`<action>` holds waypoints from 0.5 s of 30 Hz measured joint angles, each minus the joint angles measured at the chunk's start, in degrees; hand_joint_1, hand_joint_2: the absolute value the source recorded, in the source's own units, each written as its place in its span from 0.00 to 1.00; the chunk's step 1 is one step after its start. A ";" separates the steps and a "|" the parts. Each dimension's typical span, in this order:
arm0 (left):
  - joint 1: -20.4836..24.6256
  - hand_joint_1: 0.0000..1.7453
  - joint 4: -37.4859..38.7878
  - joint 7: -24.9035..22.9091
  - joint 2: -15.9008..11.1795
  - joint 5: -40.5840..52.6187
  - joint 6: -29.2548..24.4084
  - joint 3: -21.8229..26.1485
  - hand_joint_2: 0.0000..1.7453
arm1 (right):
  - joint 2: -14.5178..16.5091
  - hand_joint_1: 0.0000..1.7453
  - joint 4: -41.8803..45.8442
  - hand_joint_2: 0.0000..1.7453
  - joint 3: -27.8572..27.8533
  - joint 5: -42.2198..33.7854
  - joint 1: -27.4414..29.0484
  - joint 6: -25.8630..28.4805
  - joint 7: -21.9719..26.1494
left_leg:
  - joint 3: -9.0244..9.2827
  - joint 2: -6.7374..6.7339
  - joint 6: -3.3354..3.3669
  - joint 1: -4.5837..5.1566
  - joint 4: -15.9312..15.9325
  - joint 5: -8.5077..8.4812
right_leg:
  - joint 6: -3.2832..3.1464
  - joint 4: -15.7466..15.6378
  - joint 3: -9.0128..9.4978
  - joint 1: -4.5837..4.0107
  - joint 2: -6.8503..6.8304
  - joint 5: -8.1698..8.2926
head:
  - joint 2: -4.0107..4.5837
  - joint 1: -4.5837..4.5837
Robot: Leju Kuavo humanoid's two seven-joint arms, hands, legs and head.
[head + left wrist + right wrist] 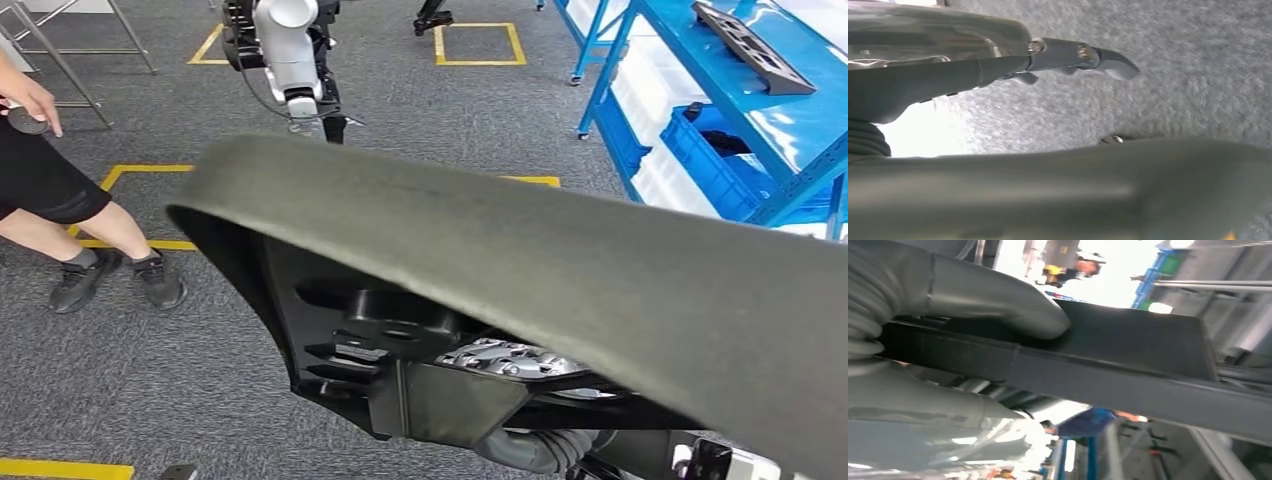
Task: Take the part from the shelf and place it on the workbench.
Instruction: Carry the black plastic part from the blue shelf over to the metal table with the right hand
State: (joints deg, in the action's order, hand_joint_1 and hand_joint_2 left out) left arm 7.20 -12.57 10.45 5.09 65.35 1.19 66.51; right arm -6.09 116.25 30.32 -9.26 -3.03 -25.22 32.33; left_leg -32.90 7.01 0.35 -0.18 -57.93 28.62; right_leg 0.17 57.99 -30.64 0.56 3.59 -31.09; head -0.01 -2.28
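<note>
Carrying the big black part [560, 270] to the desk.
My right hand [998, 305] grips it; left hand [1068, 55] unclear, so I walk slowly and hold it level.

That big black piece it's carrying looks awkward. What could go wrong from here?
The large black part blocks much of the head view, so the robot may see little of the floor ahead. A person stands close on the left and could be bumped. The right hand seems to press just the part's edge, so it might slip.
</note>
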 joint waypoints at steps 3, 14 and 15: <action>0.09 0.00 0.00 -0.26 0.13 0.08 0.09 -0.01 1.00 | 0.11 1.00 -0.08 1.00 -0.01 -0.33 -0.33 0.00 -0.15 | -1.21 -1.85 -0.82 0.08 -2.38 1.72 | -0.85 -0.63 0.34 0.25 -2.12 0.34 | -0.01 -0.03; -0.46 0.00 0.00 -1.27 0.79 0.17 0.03 -0.04 1.00 | 0.16 1.00 -0.91 1.00 -0.34 -0.96 -0.15 0.11 -1.84 | 0.12 -10.73 -0.81 0.05 -0.09 0.19 | 0.33 -0.74 1.58 0.04 -9.48 -0.99 | 0.00 -0.03; -0.69 0.00 0.00 -1.23 0.80 0.22 0.03 -0.04 1.00 | 0.15 1.00 -0.88 1.00 -0.34 -0.73 0.07 0.28 -1.81 | 0.09 -10.19 -0.46 0.24 -0.08 0.14 | 0.67 -0.84 1.82 0.16 -9.93 -1.09 | 0.00 -0.03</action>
State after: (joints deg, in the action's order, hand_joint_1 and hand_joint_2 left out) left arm 6.51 -12.57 9.22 5.90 65.57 1.21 66.47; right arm -5.95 115.37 29.97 -9.99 -2.97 -24.94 30.52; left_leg -32.81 -3.18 -0.11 0.06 -58.01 28.77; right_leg 0.84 57.15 -28.81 0.72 -6.33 -32.17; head -0.01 -2.31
